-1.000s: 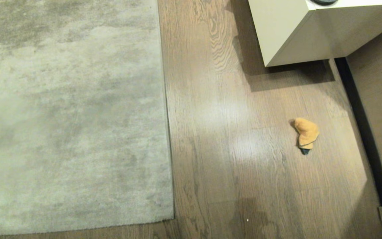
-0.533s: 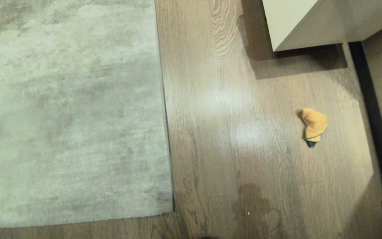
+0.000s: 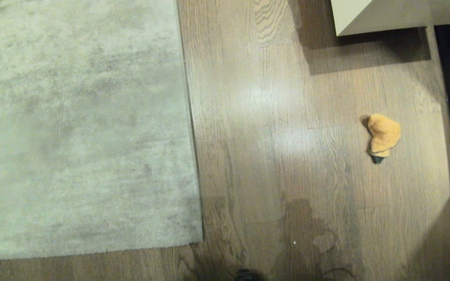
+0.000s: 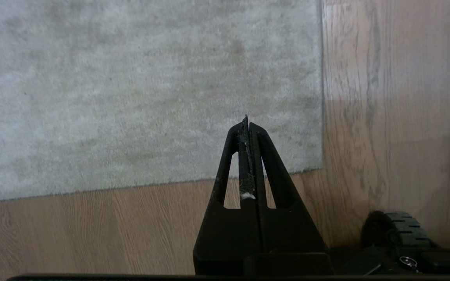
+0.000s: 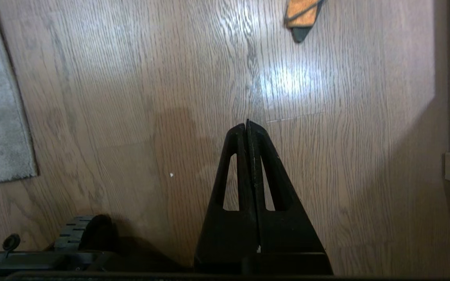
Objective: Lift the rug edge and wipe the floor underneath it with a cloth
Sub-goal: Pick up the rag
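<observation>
Left claw (image 4: 247,123) closed above rug edge (image 4: 321,117)

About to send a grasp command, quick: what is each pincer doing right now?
Left pincer: closed, empty, above the pale grey mottled rug's corner.
Right pincer: closed, empty, above the brown wood-plank floor; small orange cloth not held.
</observation>
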You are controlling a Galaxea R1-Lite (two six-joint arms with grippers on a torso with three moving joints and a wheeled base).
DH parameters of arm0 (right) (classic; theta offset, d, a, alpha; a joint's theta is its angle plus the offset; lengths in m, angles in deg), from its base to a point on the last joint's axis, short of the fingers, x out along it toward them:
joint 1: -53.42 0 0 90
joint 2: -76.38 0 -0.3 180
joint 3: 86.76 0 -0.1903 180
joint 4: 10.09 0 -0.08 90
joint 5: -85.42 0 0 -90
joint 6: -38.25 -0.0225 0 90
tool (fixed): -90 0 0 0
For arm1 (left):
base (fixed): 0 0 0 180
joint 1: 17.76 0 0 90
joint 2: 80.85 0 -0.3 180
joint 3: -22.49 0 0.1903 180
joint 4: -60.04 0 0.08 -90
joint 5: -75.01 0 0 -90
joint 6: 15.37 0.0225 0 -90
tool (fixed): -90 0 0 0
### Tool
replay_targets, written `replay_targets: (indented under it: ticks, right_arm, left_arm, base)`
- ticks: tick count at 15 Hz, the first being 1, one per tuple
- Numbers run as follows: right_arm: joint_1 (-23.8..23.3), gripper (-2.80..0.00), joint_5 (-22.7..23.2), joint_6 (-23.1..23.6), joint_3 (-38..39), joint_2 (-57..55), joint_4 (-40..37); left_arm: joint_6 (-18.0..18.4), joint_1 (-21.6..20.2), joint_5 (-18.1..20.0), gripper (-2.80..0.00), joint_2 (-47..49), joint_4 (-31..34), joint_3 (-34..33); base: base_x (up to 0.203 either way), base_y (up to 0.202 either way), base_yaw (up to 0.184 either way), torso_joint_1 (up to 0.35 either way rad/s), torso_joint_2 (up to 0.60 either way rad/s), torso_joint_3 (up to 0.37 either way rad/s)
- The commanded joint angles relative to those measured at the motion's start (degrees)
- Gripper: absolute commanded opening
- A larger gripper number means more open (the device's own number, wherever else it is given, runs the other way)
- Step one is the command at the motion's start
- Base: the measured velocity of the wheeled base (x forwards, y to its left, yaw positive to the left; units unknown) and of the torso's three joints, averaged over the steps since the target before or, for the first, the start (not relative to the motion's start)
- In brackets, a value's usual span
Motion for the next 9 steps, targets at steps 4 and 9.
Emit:
replay_targets:
  ticks: [4, 9]
  right_arm:
    - [0.0, -2.8, 0.0, 0.0, 0.0, 0.0, 0.0]
    - [0.0, -2.8, 0.0, 0.0, 0.0, 0.0, 0.0]
  left_arm:
    - [0.0, 0.0, 0.0, -2.8, 0.1, 0.0, 0.0]
    - [0.0, 0.0, 0.0, -2.8, 0.1, 0.1, 0.0]
  base:
    - [0.0, 0.0, 0.0, 0.002, 0.0, -0.199]
    - [0.0, 0.0, 0.0, 0.002, 0.0, -0.2]
